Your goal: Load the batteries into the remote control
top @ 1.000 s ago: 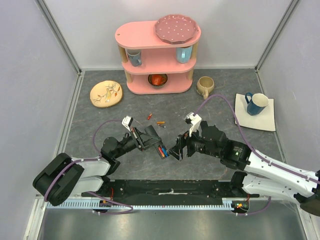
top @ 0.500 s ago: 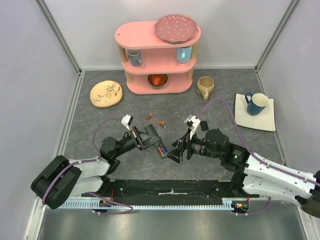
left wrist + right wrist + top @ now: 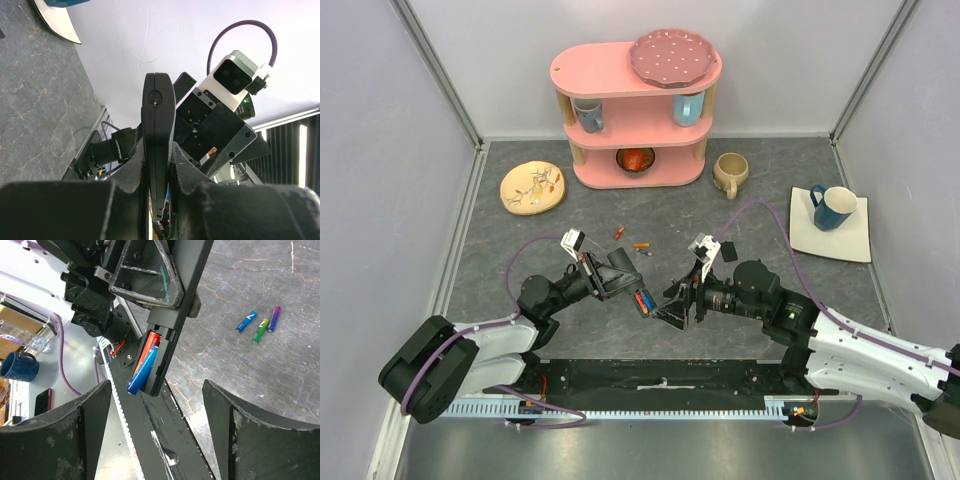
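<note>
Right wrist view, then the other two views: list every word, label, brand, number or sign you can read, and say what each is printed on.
No text can be read in any view.
Loaded batteries in the remote control: colour bands only, any print too blurred to read.
Loose batteries on the table: too small to read.

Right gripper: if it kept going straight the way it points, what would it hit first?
Probably the remote control, which the left gripper holds just ahead of the open right gripper, near its blue battery. Depth is unclear.
</note>
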